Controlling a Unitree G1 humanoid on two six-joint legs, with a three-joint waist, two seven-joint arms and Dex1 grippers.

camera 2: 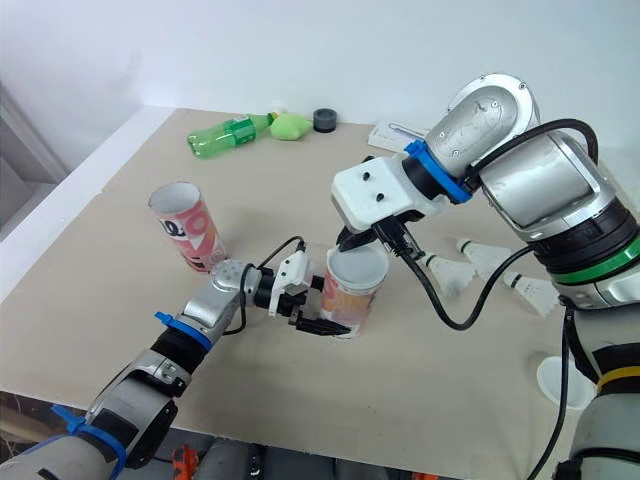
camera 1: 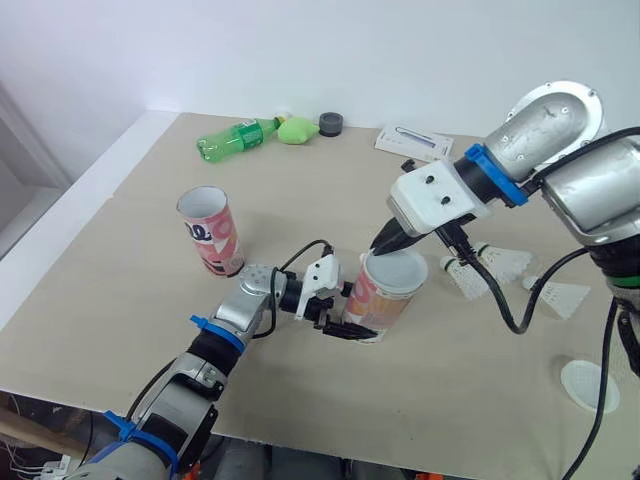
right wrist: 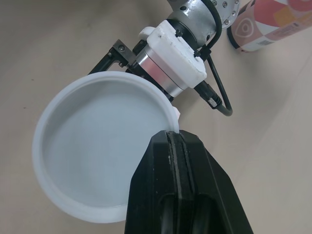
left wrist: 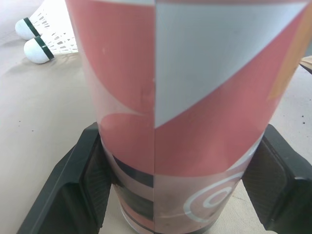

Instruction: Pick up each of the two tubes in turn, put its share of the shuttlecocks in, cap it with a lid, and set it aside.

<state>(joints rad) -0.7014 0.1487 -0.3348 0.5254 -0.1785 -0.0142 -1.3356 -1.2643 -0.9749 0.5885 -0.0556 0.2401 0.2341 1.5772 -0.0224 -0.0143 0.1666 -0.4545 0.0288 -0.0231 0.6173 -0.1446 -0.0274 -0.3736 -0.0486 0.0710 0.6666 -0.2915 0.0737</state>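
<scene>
- The left claw (camera 1: 350, 324) is clenched on the tube (camera 1: 386, 300). One black finger (left wrist: 80, 183) presses on each side of it, low down near the base.
- That tube stands up from the left claw's fingers with its mouth uppermost. Whether its base touches the tabletop (camera 1: 120, 310) cannot be told.
- The right claw (camera 1: 386, 242) hangs right above the tube's mouth, fingers pointing down, pinched tight on the rim of a white lid (right wrist: 92, 161).
- The lid lies flat across the mouth of the tube, just under the right claw's tips. Whether it is pressed home cannot be told.
- In the right wrist view the lid's hollow side faces the claw, and the left wrist shows just beyond the lid's rim.
- A second tube (camera 1: 212, 232) stands open and upright on the tabletop, on the left claw's outer side, apart from it and from the held tube.
- Three shuttlecocks (camera 1: 500, 263) lie on the tabletop on the right claw's outer side, near the held tube but not touching it.
- A second lid (camera 1: 588, 386) lies flat on the tabletop, further out past the shuttlecocks, well apart from both claws.
- A green bottle (camera 1: 236, 137) lies on its side well beyond both claws, at the far edge.
</scene>
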